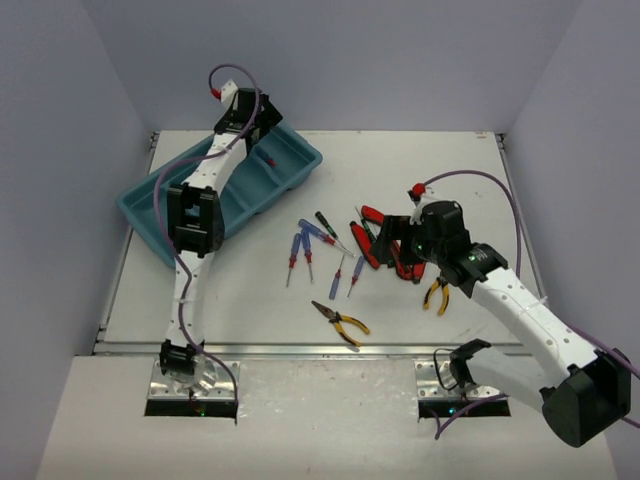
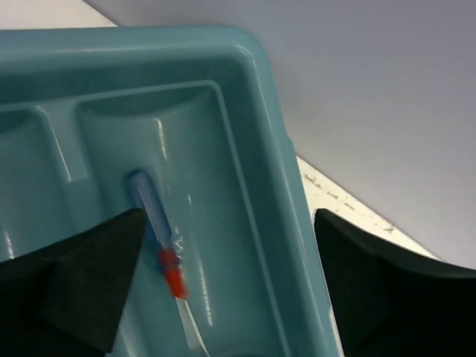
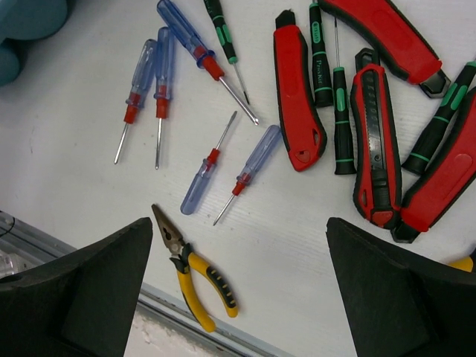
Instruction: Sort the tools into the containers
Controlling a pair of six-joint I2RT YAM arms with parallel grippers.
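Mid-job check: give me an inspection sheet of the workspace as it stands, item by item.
Surface: white table, tools spread centre-right.
Job's things: teal tray at far left, one blue screwdriver lying in its end compartment; five blue screwdrivers, green-black screwdrivers, red cutters and two yellow pliers unsorted on the table.
Clutter: nothing seen.
Grippers: left gripper open above the tray; right gripper open above the loose tools.
Cables: purple cables loop along both arms.
Surroundings: plain walls on three sides.
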